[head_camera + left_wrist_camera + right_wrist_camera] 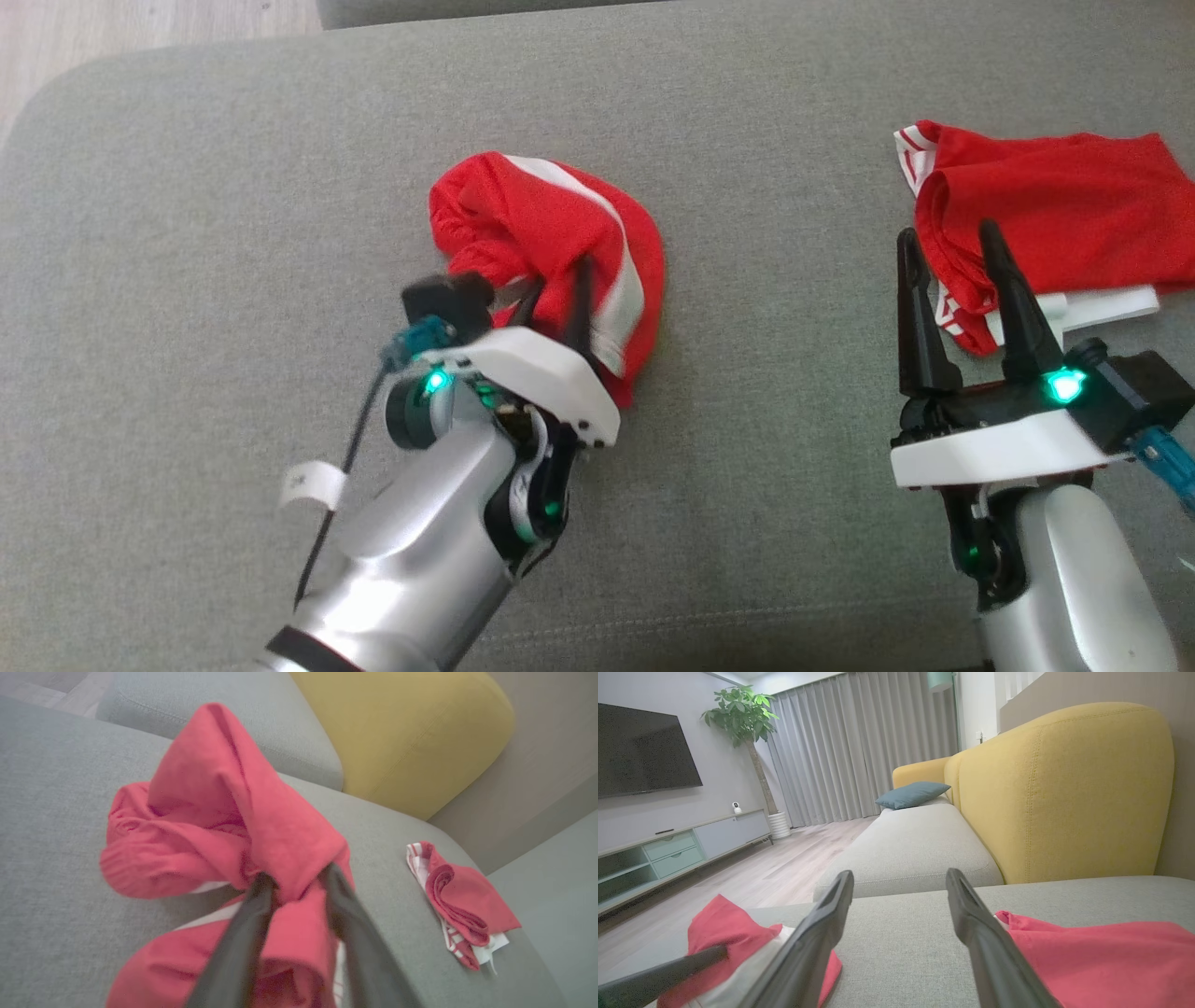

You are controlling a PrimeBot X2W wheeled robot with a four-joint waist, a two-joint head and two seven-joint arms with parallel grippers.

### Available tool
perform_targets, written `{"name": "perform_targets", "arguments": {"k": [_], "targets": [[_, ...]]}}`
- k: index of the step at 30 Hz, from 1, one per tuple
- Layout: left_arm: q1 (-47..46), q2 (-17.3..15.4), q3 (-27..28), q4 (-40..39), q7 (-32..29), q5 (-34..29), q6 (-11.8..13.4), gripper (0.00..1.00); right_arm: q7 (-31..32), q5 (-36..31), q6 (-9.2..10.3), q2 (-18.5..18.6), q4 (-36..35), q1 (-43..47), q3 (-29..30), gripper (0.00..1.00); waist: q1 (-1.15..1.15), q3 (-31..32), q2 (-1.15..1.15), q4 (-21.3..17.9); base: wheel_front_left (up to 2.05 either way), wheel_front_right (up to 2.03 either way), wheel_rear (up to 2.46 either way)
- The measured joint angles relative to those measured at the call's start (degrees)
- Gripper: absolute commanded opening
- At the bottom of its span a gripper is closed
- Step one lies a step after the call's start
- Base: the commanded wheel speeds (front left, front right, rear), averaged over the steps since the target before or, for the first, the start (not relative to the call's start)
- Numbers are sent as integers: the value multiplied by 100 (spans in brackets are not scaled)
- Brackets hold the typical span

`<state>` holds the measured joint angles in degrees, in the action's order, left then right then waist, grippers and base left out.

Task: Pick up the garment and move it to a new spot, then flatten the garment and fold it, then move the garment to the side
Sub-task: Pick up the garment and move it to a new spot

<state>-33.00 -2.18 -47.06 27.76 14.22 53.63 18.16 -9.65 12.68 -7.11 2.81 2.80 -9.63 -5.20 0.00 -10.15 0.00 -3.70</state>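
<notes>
**On the grey sofa seat (233, 233), a crumpled garment (551, 233) at the left gripper (560, 285)**

In the middle of the seat the garment lay in a loose heap, red with white stripes, well left of a folded red cloth (1046, 215) at the right end. It looked light, soft and limp, likely to sag and bunch wherever it was lifted. I judged a hem or a waistband corner a better hold than the heap's middle, since flattening needs an edge drawn out.

The left gripper was at the heap's near side, its fingers partly apart with a raised fold between them. Whether they pinched that fold or merely flanked it could not be told. The right gripper (947, 235) stood wide and empty, just beside the near left end of the folded cloth.

The left wrist view showed the fold peaking up past the fingertips, while the head view, from above, flattened that peak into the heap. The head view gave both cloths and both grippers at once. The right wrist view looked along the sofa to a yellow backrest (1064, 793), a television (640, 749) and a plant (738, 718), with the garment low at its left.
</notes>
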Motion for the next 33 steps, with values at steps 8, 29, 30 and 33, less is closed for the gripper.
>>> {"name": "perform_targets", "arguments": {"k": [8,29,30,33], "targets": [[-31,0,-62,357,0,-257,9,100,-103,43,0,0,154,1,-9,100,0,104,0,49,0,0,0],[309,-1304,654,-622,8,-2310,-151,100,-145,42,0,-1,330,274,45,100,0,578,0,599,0,0,0],[446,-1359,687,-727,8,-2359,-152,100,-145,42,0,-1,333,300,36,100,0,600,0,616,0,0,0],[957,-1432,835,-1063,8,-2505,-143,100,-145,42,0,-1,357,372,32,100,0,659,0,651,0,0,0]]}}
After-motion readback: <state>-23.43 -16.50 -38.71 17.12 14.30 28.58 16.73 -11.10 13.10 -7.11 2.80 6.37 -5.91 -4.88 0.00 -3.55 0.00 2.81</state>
